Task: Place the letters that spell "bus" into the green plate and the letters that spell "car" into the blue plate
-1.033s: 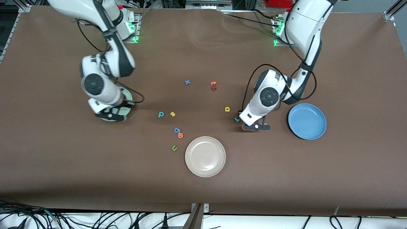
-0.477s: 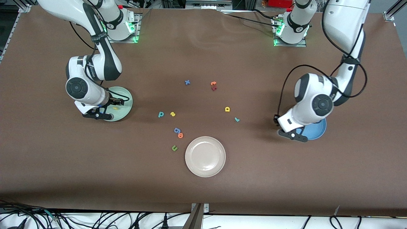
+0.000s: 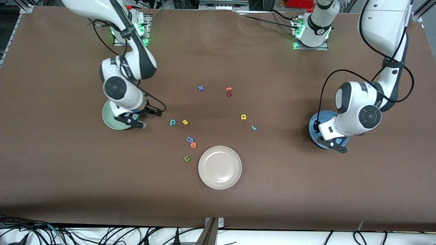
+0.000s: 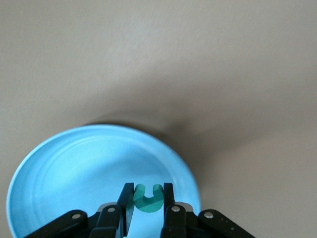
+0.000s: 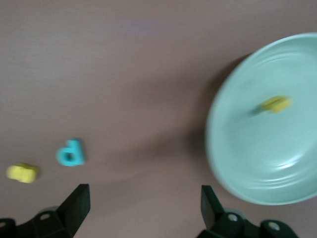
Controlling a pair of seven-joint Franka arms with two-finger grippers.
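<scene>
Jaws on the right gripper (image 5: pixel 141 208) are spread wide and empty now; a second ago they were over the round pale mint-green plate (image 3: pixel 110 121), and a small yellow foam letter (image 5: pixel 276 103) now lies in it. So one "bus" letter is done, with the teal b (image 3: pixel 172 122) and yellow s (image 3: pixel 185 121) still on the brown table (image 3: pixel 306 190). Left gripper (image 4: pixel 148 210) has swung over the round blue plate (image 4: pixel 59 173), pinching the teal foam c (image 4: pixel 148 198), probably about to drop it.
</scene>
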